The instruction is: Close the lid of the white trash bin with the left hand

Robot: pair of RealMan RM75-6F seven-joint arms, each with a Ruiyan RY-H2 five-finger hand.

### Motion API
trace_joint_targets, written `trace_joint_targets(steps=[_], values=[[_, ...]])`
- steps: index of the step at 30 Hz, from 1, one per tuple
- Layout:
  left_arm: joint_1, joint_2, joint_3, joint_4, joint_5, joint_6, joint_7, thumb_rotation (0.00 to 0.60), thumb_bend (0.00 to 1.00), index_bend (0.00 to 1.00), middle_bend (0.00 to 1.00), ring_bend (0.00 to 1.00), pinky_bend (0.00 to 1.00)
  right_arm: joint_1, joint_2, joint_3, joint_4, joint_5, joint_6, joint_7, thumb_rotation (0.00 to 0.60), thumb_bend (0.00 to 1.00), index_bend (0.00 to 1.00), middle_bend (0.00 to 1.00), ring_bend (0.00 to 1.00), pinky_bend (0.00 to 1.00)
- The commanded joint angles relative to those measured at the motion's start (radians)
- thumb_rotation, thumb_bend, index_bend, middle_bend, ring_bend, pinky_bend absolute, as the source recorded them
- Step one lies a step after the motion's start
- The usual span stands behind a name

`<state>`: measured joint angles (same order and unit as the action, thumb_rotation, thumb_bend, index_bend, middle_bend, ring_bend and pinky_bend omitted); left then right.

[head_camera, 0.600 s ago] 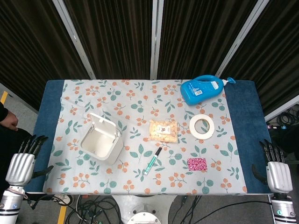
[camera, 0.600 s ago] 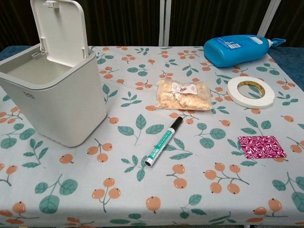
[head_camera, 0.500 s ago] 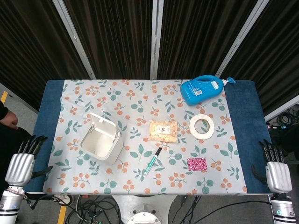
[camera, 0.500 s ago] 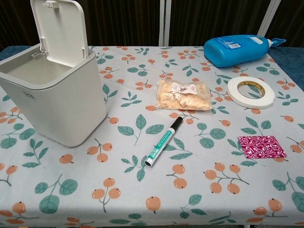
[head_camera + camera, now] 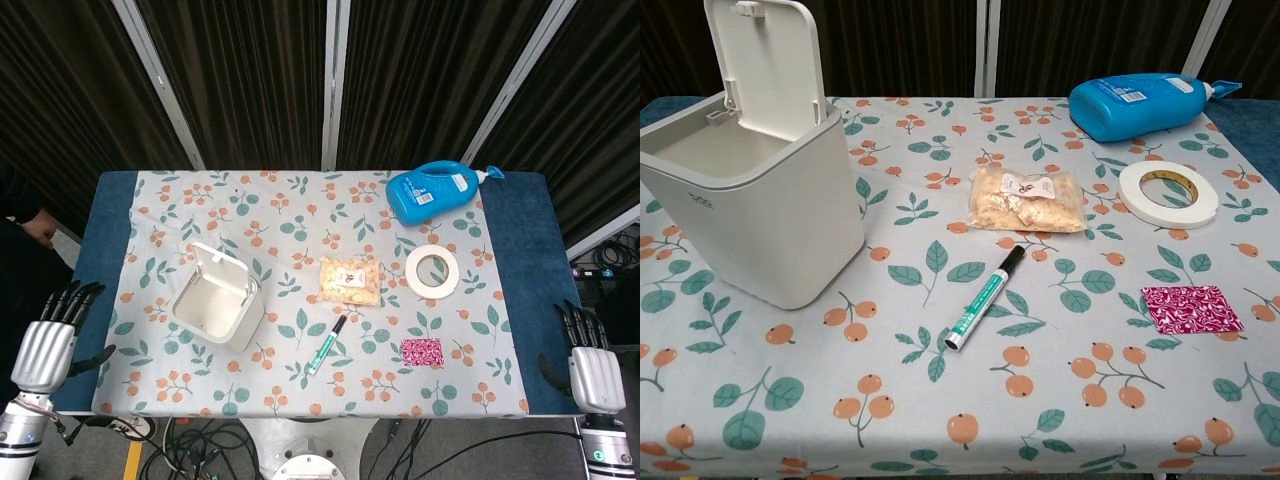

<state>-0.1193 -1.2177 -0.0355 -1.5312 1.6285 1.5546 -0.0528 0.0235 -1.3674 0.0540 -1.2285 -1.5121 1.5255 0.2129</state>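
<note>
No legible text on any object.

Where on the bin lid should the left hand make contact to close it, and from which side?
Contact the lid near its free top edge, from behind. It stands upright, hinged at the bin's back rim, so pushing the top forward and down should swing it shut. The left hand hangs open off the table's left edge.

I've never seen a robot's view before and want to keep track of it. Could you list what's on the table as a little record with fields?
bin: white trash bin, lid standing open
left hand: open, off the table's left edge, holding nothing
right hand: open, off the right edge
middle: snack bag, green marker
right side: tape roll, blue detergent bottle lying down, pink patterned square
surface: floral tablecloth
</note>
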Motion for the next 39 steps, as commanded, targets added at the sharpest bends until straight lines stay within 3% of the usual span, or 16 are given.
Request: trace_joint_targets(steps=[1, 5, 13, 18, 21, 30, 39], values=[[-0.049, 0.049, -0.022, -0.051, 0.03, -0.028, -0.027, 0.6, 0.43, 0.11, 0.13, 0.05, 0.09, -0.002, 0.003, 0.003, 0.005, 0.005, 0.0, 0.007, 0.6, 0.32, 0.0, 0.0, 0.0, 0.0], [-0.134, 0.102, -0.058, -0.121, 0.08, -0.079, -0.078, 0.6, 0.57, 0.1, 0.13, 0.05, 0.09, -0.002, 0.0, 0.003, 0.009, 0.007, -0.001, 0.009, 0.6, 0.32, 0.0, 0.0, 0.0, 0.0], [-0.336, 0.127, -0.134, -0.196, 0.121, -0.25, -0.143, 0.6, 0.64, 0.09, 0.13, 0.05, 0.09, 0.006, -0.012, 0.0, 0.012, 0.007, -0.019, 0.0, 0.6, 0.32, 0.0, 0.0, 0.0, 0.0], [-0.448, 0.133, -0.149, -0.206, 0.094, -0.391, -0.221, 0.6, 0.74, 0.09, 0.13, 0.05, 0.09, 0.005, -0.012, 0.002, 0.014, 0.012, -0.022, 0.0, 0.6, 0.32, 0.0, 0.0, 0.0, 0.0], [-0.496, 0.133, -0.152, -0.201, 0.076, -0.456, -0.224, 0.6, 0.76, 0.09, 0.13, 0.05, 0.09, 0.004, -0.013, 0.003, 0.019, 0.017, -0.023, 0.004, 0.6, 0.32, 0.0, 0.0, 0.0, 0.0], [-0.558, 0.163, -0.148, -0.221, 0.013, -0.557, -0.12, 0.6, 0.76, 0.12, 0.19, 0.05, 0.09, 0.004, -0.014, 0.002, 0.03, 0.017, -0.027, 0.016, 0.6, 0.32, 0.0, 0.0, 0.0, 0.0], [-0.543, 0.191, -0.134, -0.274, -0.067, -0.558, -0.008, 0.6, 0.76, 0.15, 0.27, 0.06, 0.09, 0.003, -0.02, 0.002, 0.045, 0.02, -0.031, 0.029, 0.6, 0.32, 0.0, 0.0, 0.0, 0.0]])
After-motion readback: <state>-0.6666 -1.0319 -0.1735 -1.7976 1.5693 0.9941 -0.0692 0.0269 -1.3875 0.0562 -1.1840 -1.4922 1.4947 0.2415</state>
